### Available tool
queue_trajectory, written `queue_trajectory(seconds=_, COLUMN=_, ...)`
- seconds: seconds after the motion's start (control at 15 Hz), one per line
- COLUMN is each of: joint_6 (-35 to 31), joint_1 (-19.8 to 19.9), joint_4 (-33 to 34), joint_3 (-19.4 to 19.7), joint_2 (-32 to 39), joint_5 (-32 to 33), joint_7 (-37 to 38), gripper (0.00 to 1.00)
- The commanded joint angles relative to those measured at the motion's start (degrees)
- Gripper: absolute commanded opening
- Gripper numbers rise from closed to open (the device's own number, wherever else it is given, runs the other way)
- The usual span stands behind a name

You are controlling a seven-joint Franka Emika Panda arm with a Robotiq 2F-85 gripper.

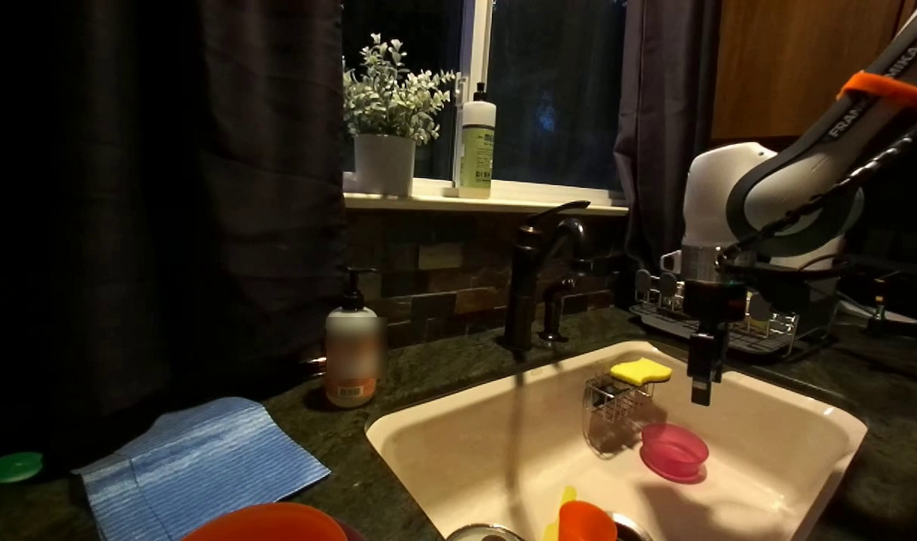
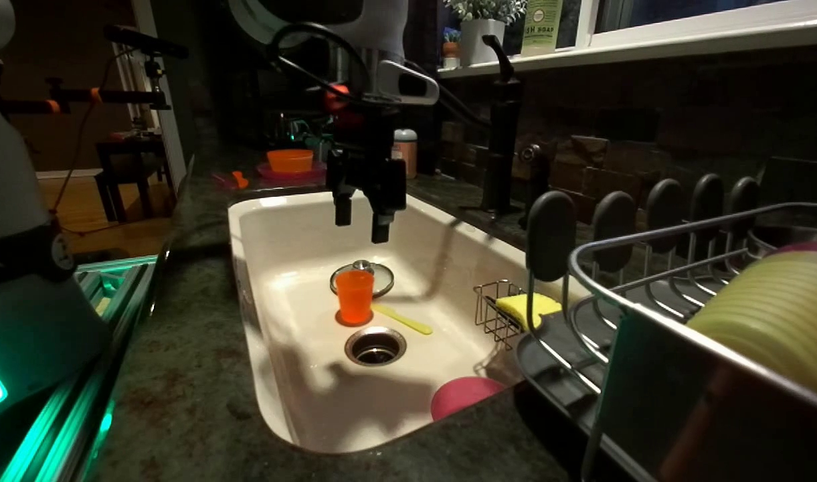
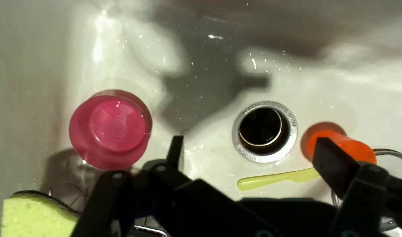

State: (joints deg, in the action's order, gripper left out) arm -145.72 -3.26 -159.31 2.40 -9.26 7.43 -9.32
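- Claw [image 2: 361, 226]: released and spread wide, hanging tips-down well above the floor of the sink [image 1: 443, 451]; in the wrist view, the drain [image 3: 261, 128] shows in the gap between its tips.
- Pink bowl [image 3: 110, 131]: on the sink floor, near the end wall beside the dish rack [image 2: 559, 375].
- Orange cup [image 2: 354, 294]: standing on end near the drain, on the side away from the pink bowl.
- Yellow knife [image 3: 276, 179]: lying flat beside the drain, one end close to the cup; from where I stand, I cannot tell whether they touch.
- Glass lid [image 2: 383, 281]: lying knob-up near the cup, partly hidden by it in an exterior view.
- Wire caddy [image 1: 614, 400]: at the sink's side wall, carrying a yellow sponge [image 1: 640, 370].
- Bench [image 2: 180, 361]: dark and mottled, bearing the black faucet [image 1: 524, 293], a pump bottle [image 1: 351, 368], a blue cloth [image 1: 203, 451] and an orange bowl [image 2: 290, 161] set on a pink plate [image 2: 274, 175].
- Dish rack: at the sink's end, with pale green plates [image 2: 776, 314] upright in a row.
- Windowsill [image 1: 435, 201]: supporting a potted plant [image 1: 390, 98] and a soap bottle [image 1: 477, 150], side by side.
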Motion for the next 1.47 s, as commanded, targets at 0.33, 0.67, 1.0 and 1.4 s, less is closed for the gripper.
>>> queue_trajectory(seconds=0.33, joint_6=-18.11, joint_1=-1.79, joint_4=0.32, joint_3=-5.92, joint_2=16.45, joint_5=-18.65, joint_7=-12.57, gripper=1.00)
queue_trajectory(seconds=0.67, joint_6=-28.73, joint_1=1.33, joint_4=0.39, joint_3=-13.28, joint_2=25.01, joint_5=-20.75, joint_7=-11.42, gripper=1.00)
queue_trajectory(seconds=1.0, joint_6=-37.03, joint_1=3.50, joint_4=0.72, joint_3=-14.38, joint_2=30.83, joint_5=-13.76, joint_7=-5.58, gripper=1.00)
queue_trajectory(seconds=1.4, joint_6=-42.57, joint_1=4.76, joint_4=2.26, joint_3=-13.51, joint_2=34.54, joint_5=-7.62, joint_7=-0.17, gripper=1.00)
